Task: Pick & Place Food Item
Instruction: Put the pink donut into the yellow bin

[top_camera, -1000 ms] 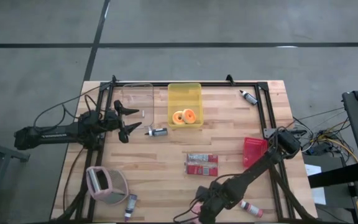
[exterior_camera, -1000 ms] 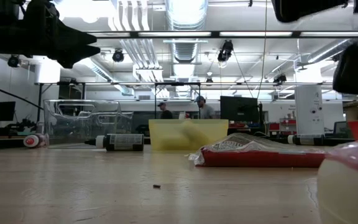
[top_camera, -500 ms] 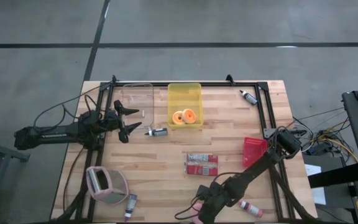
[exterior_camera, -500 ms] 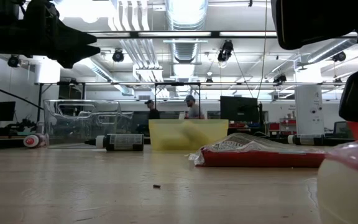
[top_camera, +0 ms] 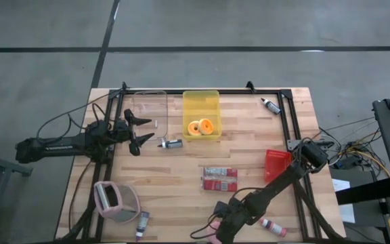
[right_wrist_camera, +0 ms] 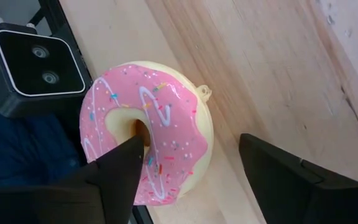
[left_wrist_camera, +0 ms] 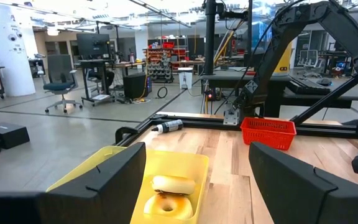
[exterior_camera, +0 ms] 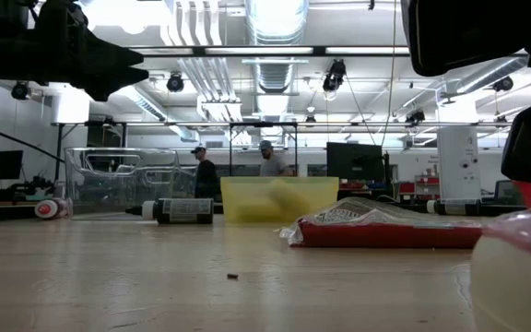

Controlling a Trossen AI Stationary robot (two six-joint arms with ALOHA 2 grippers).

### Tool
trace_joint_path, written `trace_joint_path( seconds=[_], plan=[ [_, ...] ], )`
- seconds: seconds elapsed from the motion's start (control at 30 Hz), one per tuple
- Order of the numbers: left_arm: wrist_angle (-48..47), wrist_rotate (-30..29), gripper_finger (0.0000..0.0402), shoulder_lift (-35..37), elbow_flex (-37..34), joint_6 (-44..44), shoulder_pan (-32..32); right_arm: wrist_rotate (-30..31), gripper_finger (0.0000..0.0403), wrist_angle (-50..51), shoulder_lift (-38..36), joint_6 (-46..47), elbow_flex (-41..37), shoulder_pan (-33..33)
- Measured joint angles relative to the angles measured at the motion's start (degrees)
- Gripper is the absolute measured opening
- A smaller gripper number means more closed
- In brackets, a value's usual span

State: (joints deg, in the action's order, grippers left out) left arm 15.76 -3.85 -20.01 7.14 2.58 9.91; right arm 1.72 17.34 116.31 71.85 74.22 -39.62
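A pink-frosted donut (right_wrist_camera: 148, 149) with sprinkles lies on the table at its near edge, beside the low camera's black box (right_wrist_camera: 39, 62); it also shows in the low view (exterior_camera: 519, 272). My right gripper (right_wrist_camera: 191, 155) is open just above it, one finger over the donut's hole and the other over bare wood; in the high view my right gripper (top_camera: 219, 230) is at the near edge. A yellow bin (top_camera: 202, 108) at the far middle holds two orange donuts (top_camera: 200, 127). My left gripper (top_camera: 141, 132) is open and empty, left of the bin. My right gripper comes at the pink donut from above. One fingertip (right_wrist_camera: 126, 158) stands over the donut's hole; I cannot tell whether it touches the donut. The donut lies flat on the table.
A red basket (top_camera: 276, 163) stands at the right, a red snack packet (top_camera: 220, 178) at the middle, a small bottle (top_camera: 170, 144) beside a clear container (top_camera: 147, 108), a pink-and-white object (top_camera: 117, 201) at the near left, another bottle (top_camera: 274, 227) near my right arm. People walk in the room behind.
My right gripper has come down toward the pink donut at the near edge, then held still. The donut has stayed in place.
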Motion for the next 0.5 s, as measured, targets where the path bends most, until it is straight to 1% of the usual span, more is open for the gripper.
trace_joint_path(
  seconds=[0.5],
  plan=[
    [0.01,0.00,0.0290,-0.01,0.00,0.00,0.02,-0.40,0.0225,0.43,0.07,-1.75,1.09,0.16]
  ],
)
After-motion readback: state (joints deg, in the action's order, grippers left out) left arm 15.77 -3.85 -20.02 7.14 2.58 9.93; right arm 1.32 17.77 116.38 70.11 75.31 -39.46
